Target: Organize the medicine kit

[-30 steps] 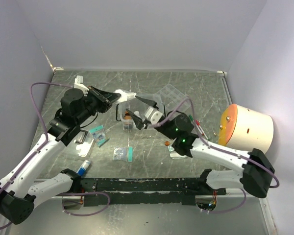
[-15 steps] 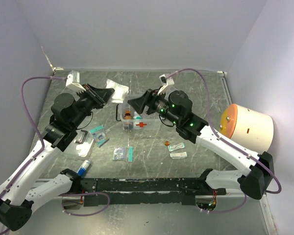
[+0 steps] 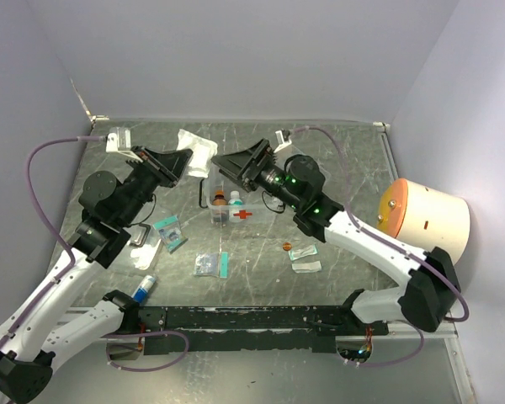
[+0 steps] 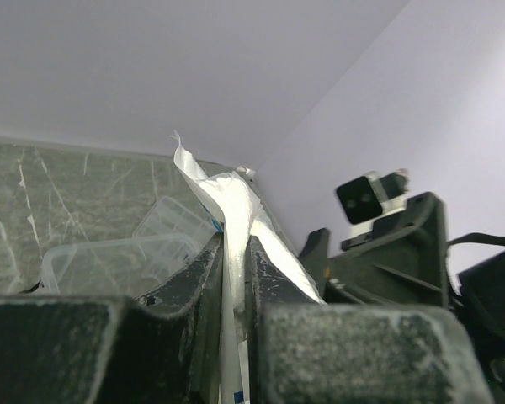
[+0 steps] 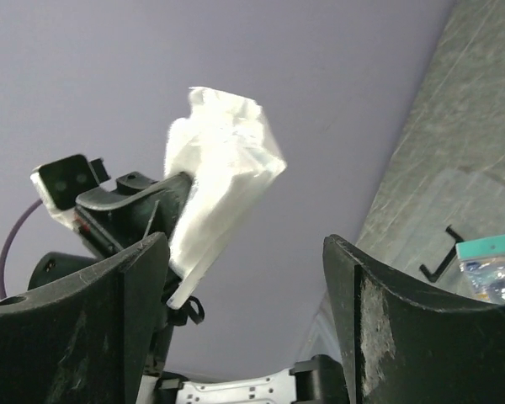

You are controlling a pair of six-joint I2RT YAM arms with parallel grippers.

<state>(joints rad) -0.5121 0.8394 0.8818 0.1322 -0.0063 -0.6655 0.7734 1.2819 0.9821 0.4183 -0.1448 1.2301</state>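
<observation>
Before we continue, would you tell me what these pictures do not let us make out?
- Label of the white packet: left wrist view, pinched out of sight inside the left gripper.
- Contents of the medicine kit: top view, too small.
- Lettering on the blue tube: top view, too small.

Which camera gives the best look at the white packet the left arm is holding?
The right wrist view: the white packet shows its broad crumpled face, large. The left wrist view sees it edge-on, pinched in the left gripper. The top view shows it small.
</observation>
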